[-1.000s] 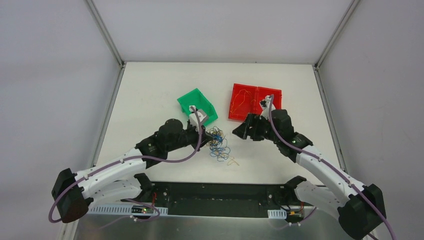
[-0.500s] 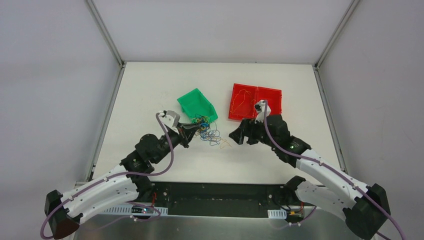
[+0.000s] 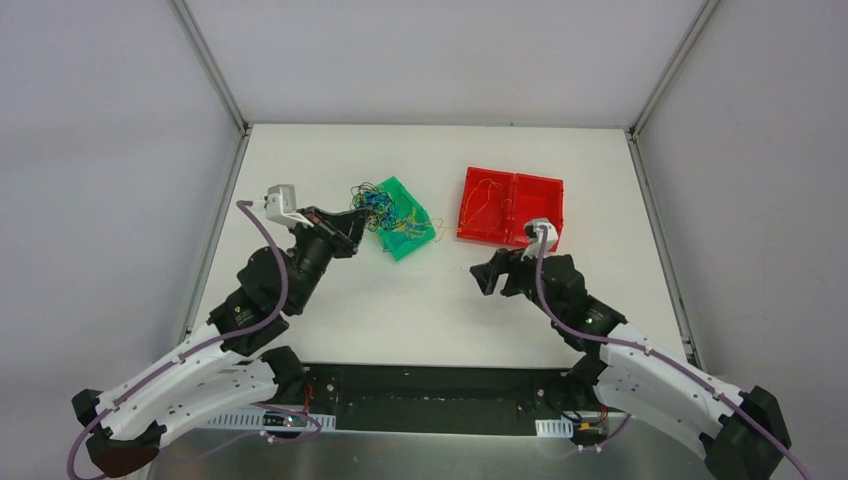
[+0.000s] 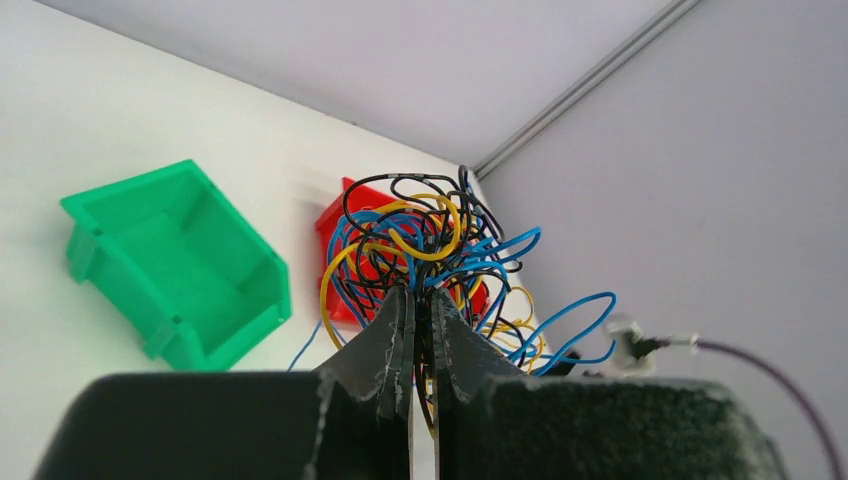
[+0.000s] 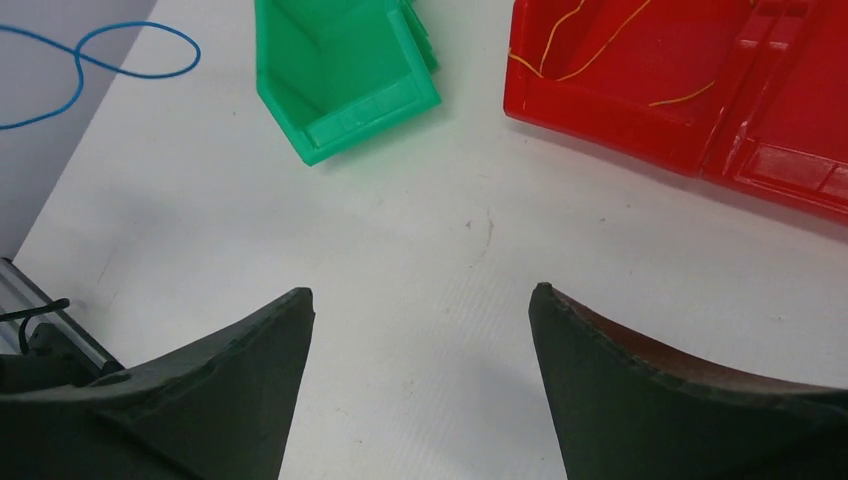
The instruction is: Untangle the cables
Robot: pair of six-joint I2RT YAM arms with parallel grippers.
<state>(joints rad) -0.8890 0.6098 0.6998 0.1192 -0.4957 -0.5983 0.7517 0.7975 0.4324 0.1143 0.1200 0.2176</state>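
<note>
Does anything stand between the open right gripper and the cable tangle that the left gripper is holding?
Nothing visible: only bare table lies between the right gripper and the cables, which the left gripper holds near the green bin.

Cables [image 4: 430, 240] — one tight ball of thin black, blue and orange-yellow wires, loops sticking out all round, a couple of long blue loops hanging off one side. Pinched at its base between the closed fingers of the left gripper [image 4: 418, 300], held up in the air; seen from above it overlaps the green bin [image 3: 412, 238]. A few loose orange-yellow strands [image 3: 487, 205] lie curled in the left half of the red bin [image 3: 535, 190] — well apart from the ball
</note>
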